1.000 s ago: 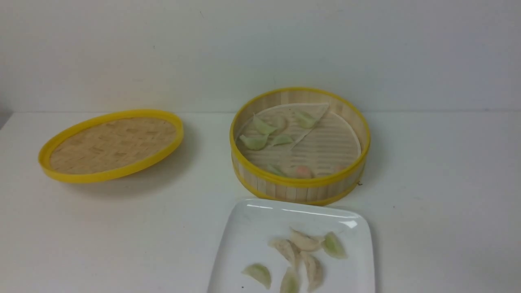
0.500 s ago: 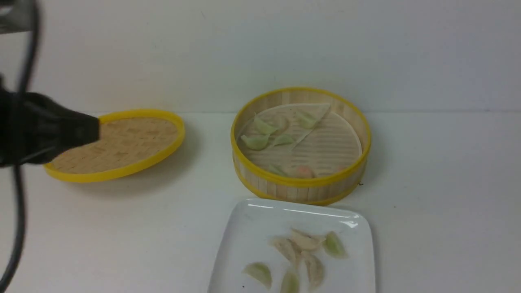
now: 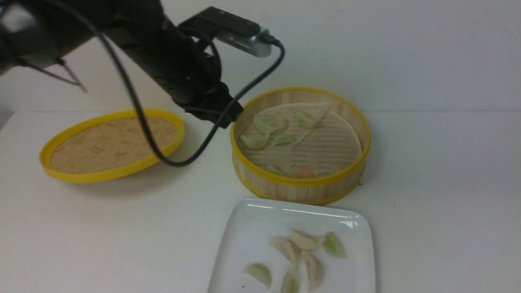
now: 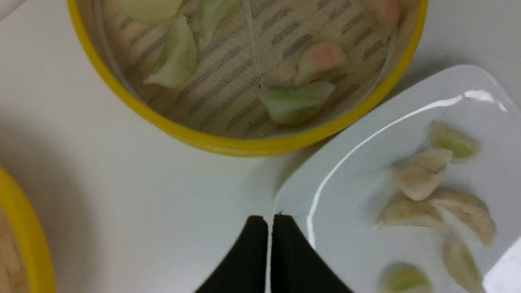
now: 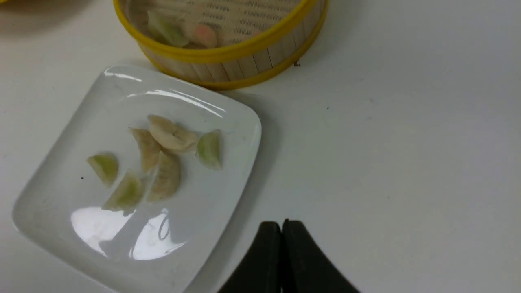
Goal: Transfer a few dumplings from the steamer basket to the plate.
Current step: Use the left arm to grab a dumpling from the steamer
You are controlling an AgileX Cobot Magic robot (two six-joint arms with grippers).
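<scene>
On the white surface (image 3: 427, 183), at the far left, a shallow woven lid (image 3: 112, 144) with a yellow rim is seen, well apart from the plate. Above it and to its right, the black left arm (image 3: 163, 53) is stretched down toward the left rim of the steamer basket (image 3: 297, 191); a wrist camera (image 3: 234, 30) is carried on top of it, and a black cable (image 3: 175, 162) is looped beneath. In its own wrist view, the left claw (image 4: 269, 221) is shown with both black fingers pressed together and nothing pinched between them; it is framed against the surface just beside a corner of the plate.

At the centre the basket is stood upright, lined with a whitish paper liner (image 3: 333, 142) that is partly folded. Several dumplings (image 3: 254, 141) are kept inside; pale green ones and an off-white one are gathered at the left and back, while a green one and a pinkish-orange one (image 3: 303, 171) are tucked against the near wall.

Just in front of the basket, the white plate (image 3: 260, 228) is set; six dumplings are laid on it, three off-white ones clustered in the middle and three green ones around them.

The right claw (image 5: 281, 226) is seen only in its wrist view; its fingers are closed flat on each other, empty, above bare surface beside the plate.
</scene>
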